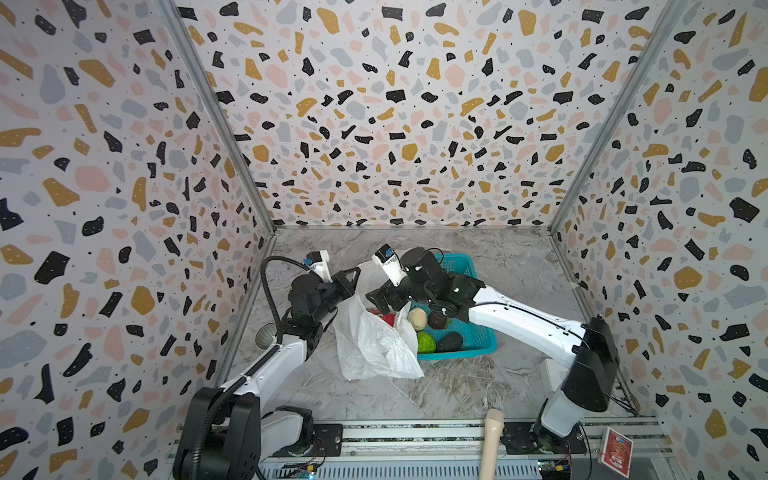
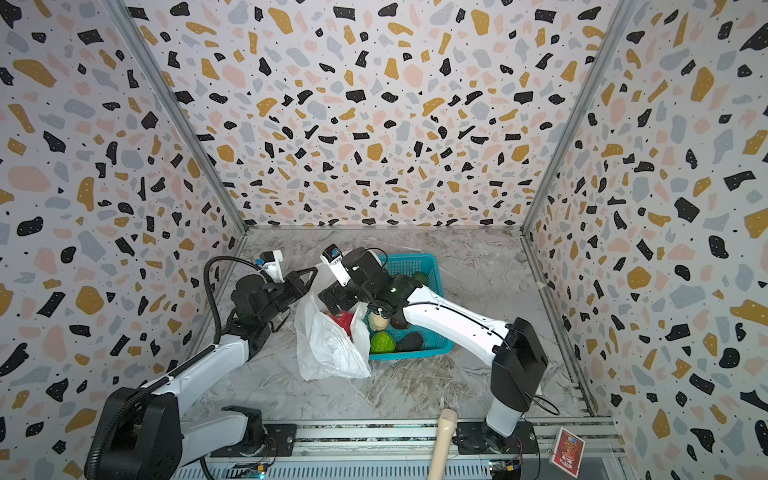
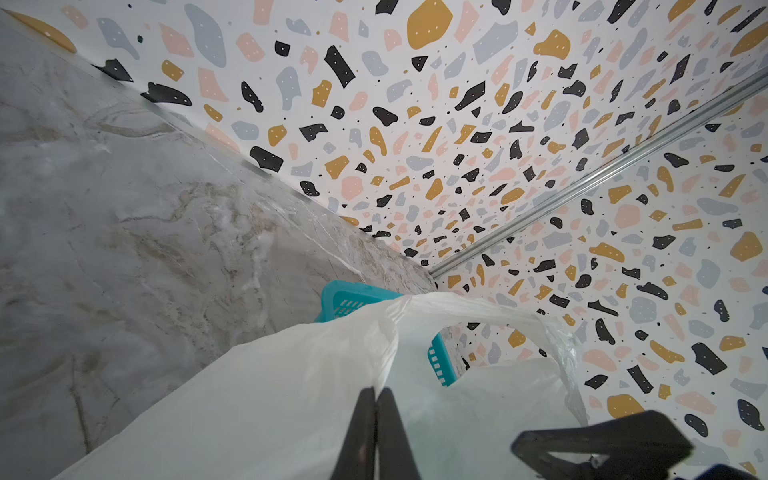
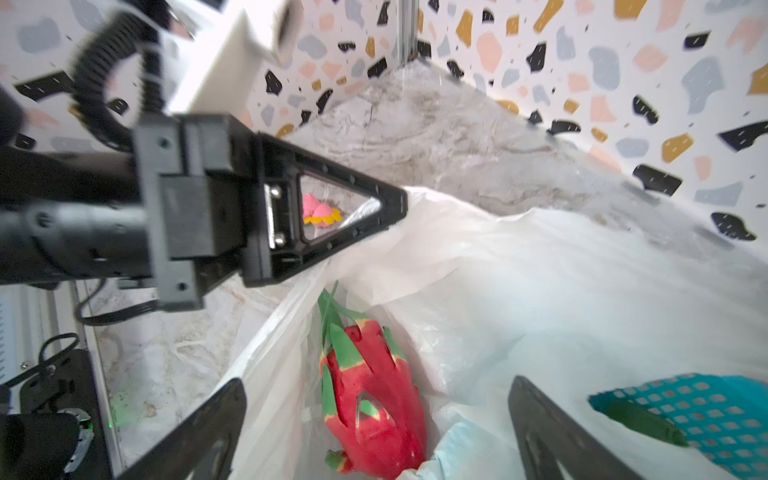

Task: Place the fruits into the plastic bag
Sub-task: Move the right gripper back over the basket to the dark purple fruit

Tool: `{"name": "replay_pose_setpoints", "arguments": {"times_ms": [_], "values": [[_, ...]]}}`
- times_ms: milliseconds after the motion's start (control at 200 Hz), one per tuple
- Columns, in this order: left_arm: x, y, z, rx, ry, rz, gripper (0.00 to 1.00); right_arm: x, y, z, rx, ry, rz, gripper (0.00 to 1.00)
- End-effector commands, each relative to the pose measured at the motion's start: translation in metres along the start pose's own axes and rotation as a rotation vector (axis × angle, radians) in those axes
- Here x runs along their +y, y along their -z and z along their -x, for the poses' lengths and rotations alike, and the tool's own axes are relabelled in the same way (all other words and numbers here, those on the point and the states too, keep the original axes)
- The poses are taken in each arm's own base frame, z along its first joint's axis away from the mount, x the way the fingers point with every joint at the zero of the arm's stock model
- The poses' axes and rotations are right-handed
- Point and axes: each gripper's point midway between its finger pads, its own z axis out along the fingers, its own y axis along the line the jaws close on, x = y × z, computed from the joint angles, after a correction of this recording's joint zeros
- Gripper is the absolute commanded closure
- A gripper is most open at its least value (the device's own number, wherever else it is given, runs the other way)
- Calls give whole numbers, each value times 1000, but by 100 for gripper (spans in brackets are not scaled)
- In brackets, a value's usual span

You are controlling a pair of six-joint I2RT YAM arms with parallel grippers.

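My left gripper [image 3: 376, 392] is pinched tight on the rim of the thin crinkly white plastic bag [image 1: 374, 345], holding its mouth up and open at the left of the teal plastic mesh basket [image 1: 457, 353]. My right gripper [image 4: 377, 382] hangs over that mouth with its jaws spread wide and nothing between them. The red toy fruit with green scales [image 4: 374, 407] lies inside the bag, so I judge this drop is done. In the basket, the bumpy light-green ball [image 1: 425, 343], the blackish oval [image 1: 449, 341] and the beige lumpy piece [image 1: 417, 318] wait. Next I would swing my right arm across to the basket, lower over one fruit and close, while my left keeps the bag open.
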Motion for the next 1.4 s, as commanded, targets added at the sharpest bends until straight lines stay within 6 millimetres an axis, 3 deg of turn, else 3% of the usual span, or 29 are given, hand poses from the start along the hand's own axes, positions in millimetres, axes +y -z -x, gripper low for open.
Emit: {"name": "replay_pose_setpoints", "arguments": {"times_ms": [0, 90, 210, 275, 360, 446, 531, 656, 771, 1071, 1397], "values": [[-11, 2, 6, -9, -60, -22, 100, 10, 47, 45, -184, 69, 46, 2], [-9, 2, 5, -6, -61, -14, 100, 3, 73, 57, -252, 62, 26, 2], [-10, 2, 6, -3, -60, -10, 100, -47, 98, 50, -266, -82, -118, 3], [-10, 1, 7, -3, -63, -6, 100, -80, 106, 31, -246, -193, -192, 4], [-9, 1, 8, -2, -64, 0, 100, -118, 110, -9, -185, -336, -275, 5], [-7, 0, 7, 1, -63, 9, 100, -135, 103, -53, -94, -420, -299, 6], [-5, -1, 7, 5, -69, 20, 100, -138, 87, -95, 38, -445, -307, 7], [-3, -2, 7, 12, -74, 31, 100, -127, 57, -150, 246, -461, -233, 9], [0, -3, 6, 13, -71, 43, 100, -121, 37, -185, 379, -482, -198, 15], [1, -2, 5, 12, -78, 48, 100, -129, 14, -228, 539, -479, -220, 17], [2, -3, 6, 7, -81, 51, 100, -135, -6, -235, 535, -480, -221, 18]]}}
